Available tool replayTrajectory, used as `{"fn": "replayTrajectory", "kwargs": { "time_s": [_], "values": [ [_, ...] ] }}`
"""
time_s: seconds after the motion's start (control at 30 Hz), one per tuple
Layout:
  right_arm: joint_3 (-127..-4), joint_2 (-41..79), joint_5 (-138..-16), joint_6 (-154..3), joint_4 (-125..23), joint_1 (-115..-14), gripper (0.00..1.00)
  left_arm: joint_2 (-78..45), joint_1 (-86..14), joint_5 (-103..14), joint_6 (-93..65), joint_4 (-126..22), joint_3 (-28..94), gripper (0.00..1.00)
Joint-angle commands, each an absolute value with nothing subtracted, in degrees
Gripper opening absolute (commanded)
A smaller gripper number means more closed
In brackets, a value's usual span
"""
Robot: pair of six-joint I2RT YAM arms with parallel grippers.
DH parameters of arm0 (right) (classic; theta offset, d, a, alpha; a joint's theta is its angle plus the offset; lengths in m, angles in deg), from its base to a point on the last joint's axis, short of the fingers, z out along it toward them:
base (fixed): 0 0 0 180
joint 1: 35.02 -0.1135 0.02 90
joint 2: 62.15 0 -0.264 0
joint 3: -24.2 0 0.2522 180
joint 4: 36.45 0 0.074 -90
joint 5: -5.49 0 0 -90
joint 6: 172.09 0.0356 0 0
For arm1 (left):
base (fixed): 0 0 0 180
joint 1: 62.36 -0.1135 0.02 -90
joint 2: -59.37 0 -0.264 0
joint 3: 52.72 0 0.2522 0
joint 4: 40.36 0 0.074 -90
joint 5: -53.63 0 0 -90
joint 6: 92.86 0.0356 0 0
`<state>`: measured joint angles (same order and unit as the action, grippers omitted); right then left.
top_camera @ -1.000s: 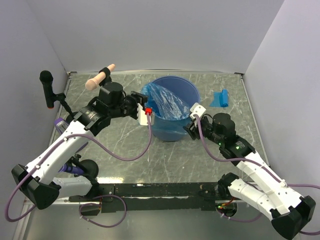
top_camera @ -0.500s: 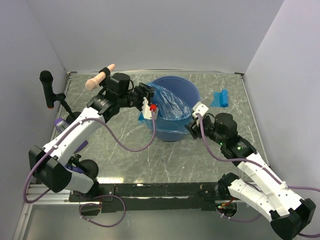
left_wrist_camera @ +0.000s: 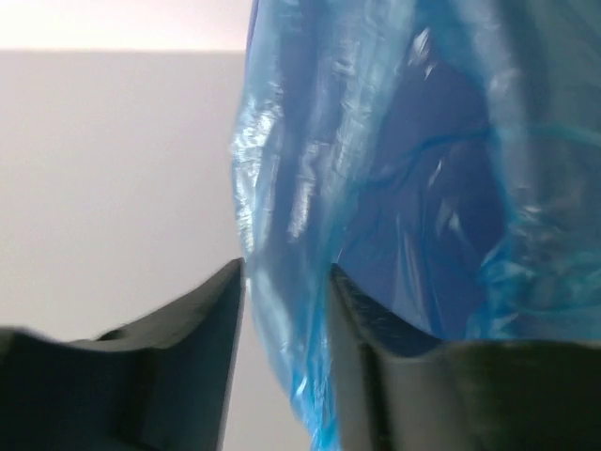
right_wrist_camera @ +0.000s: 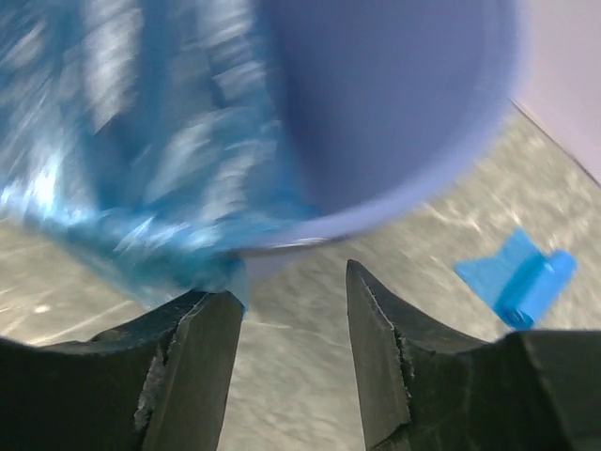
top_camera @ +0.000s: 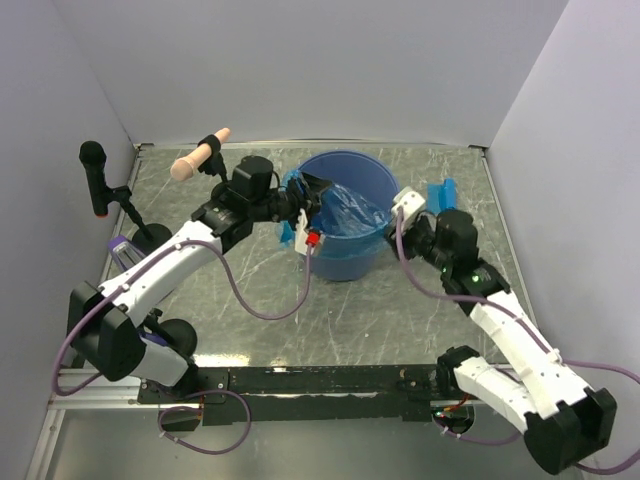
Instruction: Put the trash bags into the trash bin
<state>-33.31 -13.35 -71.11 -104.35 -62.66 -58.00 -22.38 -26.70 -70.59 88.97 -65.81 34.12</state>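
L gripper (left_wrist_camera: 285, 274) at left rim of bin (top_camera: 372, 168), bag (top_camera: 350, 212) film btwn its jaws; can't tell if pinched. R gripper (right_wrist_camera: 293, 282) jaws apart, empty, by right rim. Bag mostly in, edges over rim. Best: L pushes film down inside w/o tipping bin. 2nd bag (top_camera: 441, 193) lies right of bin.

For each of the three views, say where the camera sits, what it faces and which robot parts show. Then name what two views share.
Top external: above and behind the bases, looking down on the table, bin and bag; left arm and right arm show.
Left wrist: on the left arm, facing the bag close up; left fingers show.
Right wrist: on the right arm, facing the bin's side; right fingers show.
Shared: top and right wrist both show the packet on the table.
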Motion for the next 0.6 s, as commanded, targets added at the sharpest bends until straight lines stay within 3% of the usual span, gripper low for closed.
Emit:
{"fn": "replayTrajectory", "kwargs": {
  "time_s": [0.0, 0.23, 0.57],
  "values": [
    [-39.6, -9.9, -65.0, -105.4, -59.2, -50.6, 0.53, -25.8, -24.1, -72.5, 88.3, -57.2, 32.8, 0.38],
    [-41.8, -13.7, -59.3, -105.1, -63.7, -48.6, 0.56, -30.3, -21.8, -68.3, 80.0, -50.3, 36.3, 0.02],
    [-42.2, -20.3, -54.5, -106.8, -69.8, -49.2, 0.67, -31.9, -21.6, -64.9, 65.8, -46.2, 43.4, 0.01]
  ]
}}
